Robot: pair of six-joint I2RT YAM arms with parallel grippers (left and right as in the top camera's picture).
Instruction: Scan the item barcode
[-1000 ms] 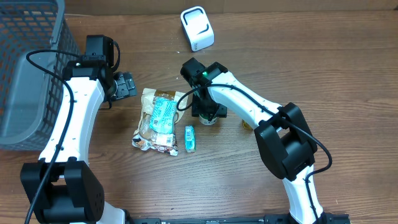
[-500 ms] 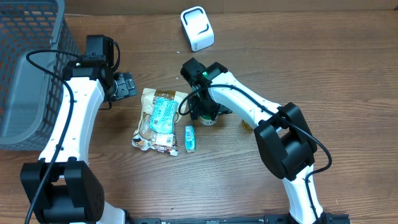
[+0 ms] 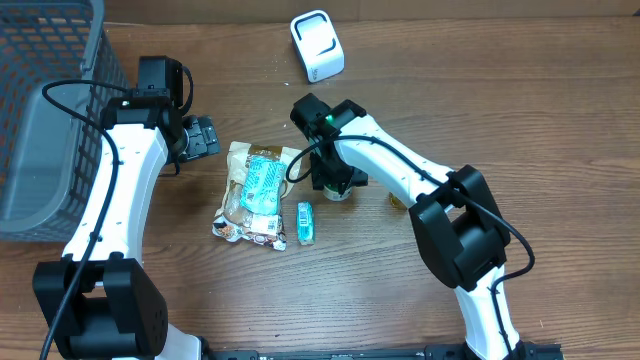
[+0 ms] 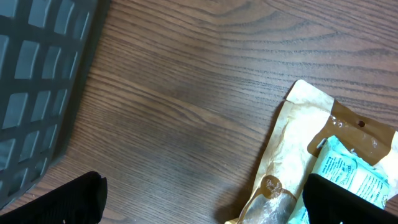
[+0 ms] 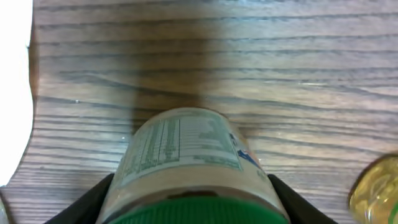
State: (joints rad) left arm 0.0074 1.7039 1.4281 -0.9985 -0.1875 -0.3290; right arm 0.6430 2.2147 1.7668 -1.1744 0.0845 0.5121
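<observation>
A small jar (image 5: pixel 186 162) with a green cap and a printed white label lies between the fingers of my right gripper (image 5: pixel 193 208). Both black fingers (image 5: pixel 93 202) press its sides, so the gripper is shut on it. From overhead, that gripper (image 3: pixel 331 182) sits at mid-table and hides most of the jar (image 3: pixel 337 194). The white barcode scanner (image 3: pixel 317 45) stands at the back, well beyond it. My left gripper (image 3: pixel 202 137) hovers wide open and holds nothing, just left of a snack bag (image 3: pixel 253 192). Its right fingertip (image 4: pixel 348 199) is over the bag's edge (image 4: pixel 311 137).
A grey mesh basket (image 3: pixel 40 110) fills the far left (image 4: pixel 37 93). A small teal packet (image 3: pixel 305 222) lies right of the snack bag. A gold round item (image 3: pixel 397 201) (image 5: pixel 376 186) rests just right of the jar.
My right gripper's jaws widened briefly, then came back in against the jar. The left arm has not moved.
</observation>
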